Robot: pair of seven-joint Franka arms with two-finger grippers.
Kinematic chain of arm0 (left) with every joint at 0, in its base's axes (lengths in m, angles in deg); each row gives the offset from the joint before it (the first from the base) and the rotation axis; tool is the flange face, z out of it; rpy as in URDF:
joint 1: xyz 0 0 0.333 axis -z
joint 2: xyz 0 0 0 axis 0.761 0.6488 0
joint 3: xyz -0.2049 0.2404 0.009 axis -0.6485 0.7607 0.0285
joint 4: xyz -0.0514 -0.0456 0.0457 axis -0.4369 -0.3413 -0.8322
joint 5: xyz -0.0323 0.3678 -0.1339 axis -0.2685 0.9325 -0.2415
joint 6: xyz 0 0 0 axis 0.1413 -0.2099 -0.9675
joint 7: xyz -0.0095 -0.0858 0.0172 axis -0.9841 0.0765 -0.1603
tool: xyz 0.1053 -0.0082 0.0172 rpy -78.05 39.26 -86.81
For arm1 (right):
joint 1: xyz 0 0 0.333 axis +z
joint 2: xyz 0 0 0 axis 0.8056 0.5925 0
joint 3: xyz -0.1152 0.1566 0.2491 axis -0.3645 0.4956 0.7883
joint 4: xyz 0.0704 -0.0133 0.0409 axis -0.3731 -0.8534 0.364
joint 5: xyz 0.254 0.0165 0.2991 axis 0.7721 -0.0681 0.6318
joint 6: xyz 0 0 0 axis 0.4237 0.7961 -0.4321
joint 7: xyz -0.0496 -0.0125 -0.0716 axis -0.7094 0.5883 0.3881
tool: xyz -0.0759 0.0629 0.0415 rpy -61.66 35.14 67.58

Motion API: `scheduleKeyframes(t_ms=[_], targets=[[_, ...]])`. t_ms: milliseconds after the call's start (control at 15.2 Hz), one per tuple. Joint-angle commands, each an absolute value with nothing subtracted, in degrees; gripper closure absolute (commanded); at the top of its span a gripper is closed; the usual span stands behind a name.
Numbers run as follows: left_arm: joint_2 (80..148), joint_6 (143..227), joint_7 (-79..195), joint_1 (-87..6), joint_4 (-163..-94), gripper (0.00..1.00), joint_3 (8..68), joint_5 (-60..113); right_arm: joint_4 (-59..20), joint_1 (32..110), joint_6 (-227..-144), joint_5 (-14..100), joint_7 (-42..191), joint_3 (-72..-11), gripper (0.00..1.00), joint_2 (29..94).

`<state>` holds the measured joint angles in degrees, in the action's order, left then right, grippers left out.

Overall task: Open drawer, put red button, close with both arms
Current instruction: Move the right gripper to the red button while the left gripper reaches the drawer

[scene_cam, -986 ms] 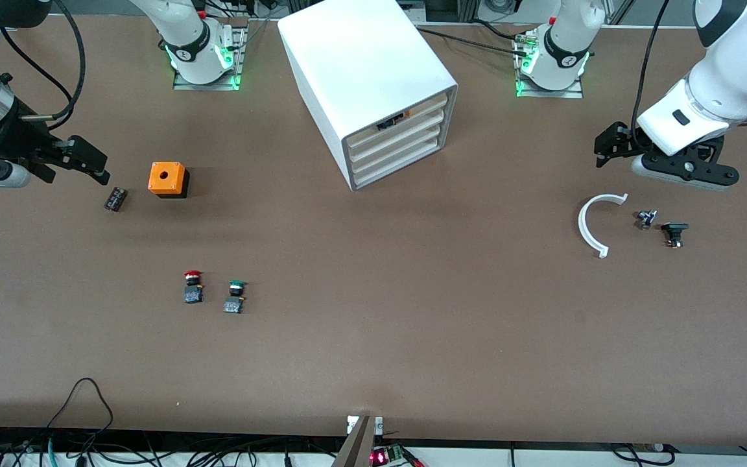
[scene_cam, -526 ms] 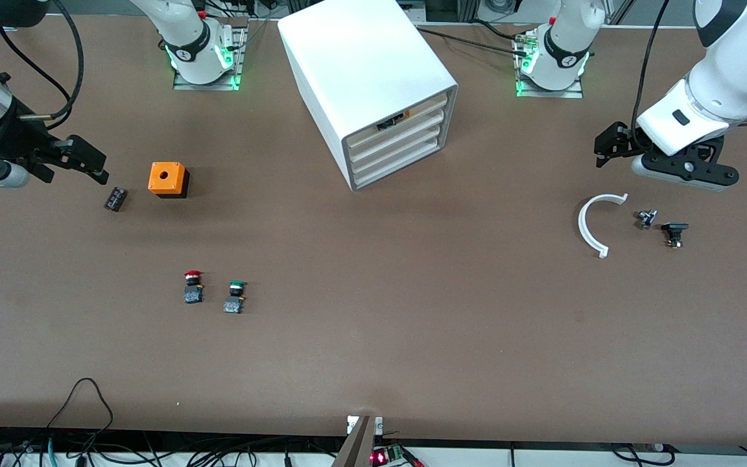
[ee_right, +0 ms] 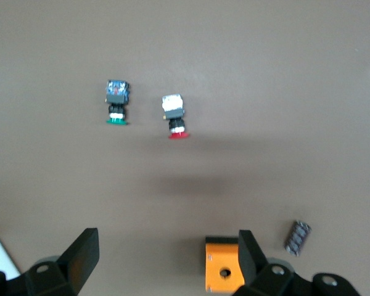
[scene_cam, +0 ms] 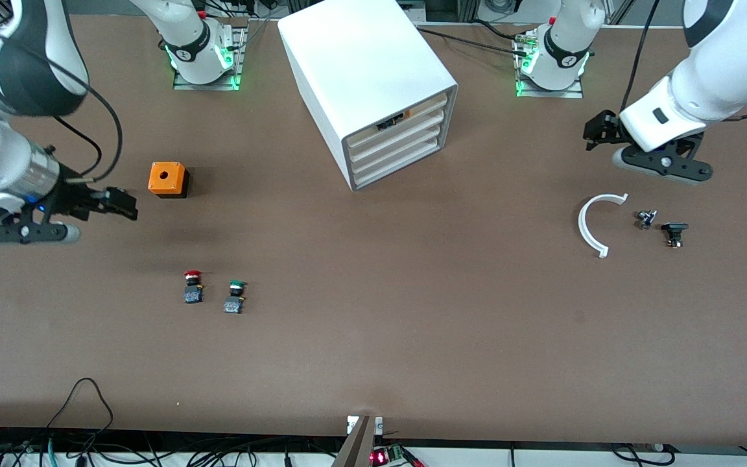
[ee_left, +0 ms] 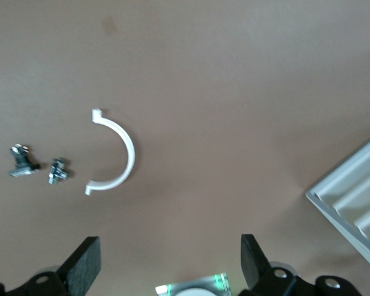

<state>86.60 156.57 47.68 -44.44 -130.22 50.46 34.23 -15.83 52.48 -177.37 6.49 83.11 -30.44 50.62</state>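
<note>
The white cabinet (scene_cam: 367,78) stands at the middle of the table near the arms' bases. Its four cream drawer fronts (scene_cam: 399,139) are all pushed in; a corner shows in the left wrist view (ee_left: 357,203). The red button (scene_cam: 192,286) lies on the table beside the green button (scene_cam: 235,296), nearer the front camera than the orange box (scene_cam: 167,179). It also shows in the right wrist view (ee_right: 176,117). My right gripper (scene_cam: 122,203) hangs open and empty beside the orange box; its own view (ee_right: 166,259) shows this too. My left gripper (scene_cam: 597,130) is open and empty over bare table near the white arc (scene_cam: 597,224); its jaws show wide apart (ee_left: 169,262).
The green button (ee_right: 116,105), the orange box (ee_right: 225,271) and a small black part (ee_right: 298,237) show in the right wrist view. Two small dark metal parts (scene_cam: 646,218) (scene_cam: 674,233) lie beside the arc toward the left arm's end. The arc (ee_left: 120,154) shows in the left wrist view.
My right arm has swung in over the small black part beside the orange box, hiding it in the front view. My left gripper has shifted slightly toward the cabinet.
</note>
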Motion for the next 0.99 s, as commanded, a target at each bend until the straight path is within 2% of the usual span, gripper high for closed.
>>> scheduleKeyframes(t_ms=[0, 394, 592, 920], targets=[[89.2, 152.1, 46.9, -43.3, -128.2, 0.00, 50.6, 29.5, -14.9, 52.2, -183.4, 6.7, 81.9, -29.9, 0.00, 55.8], [95.2, 152.0, 39.7, -43.5, -129.5, 0.01, 50.6, 13.5, -15.6, 53.6, -195.3, 6.2, 81.6, -29.9, 0.00, 63.4], [98.5, 157.7, 37.1, -42.7, -131.4, 0.01, 50.3, 3.7, -18.0, 54.3, -203.4, 5.2, 81.6, -29.9, 0.00, 67.1], [100.8, 169.3, 23.2, -42.3, -139.8, 0.04, 46.9, -11.5, -18.5, 54.2, -213.4, 3.2, 81.5, -30.0, 0.00, 74.3]])
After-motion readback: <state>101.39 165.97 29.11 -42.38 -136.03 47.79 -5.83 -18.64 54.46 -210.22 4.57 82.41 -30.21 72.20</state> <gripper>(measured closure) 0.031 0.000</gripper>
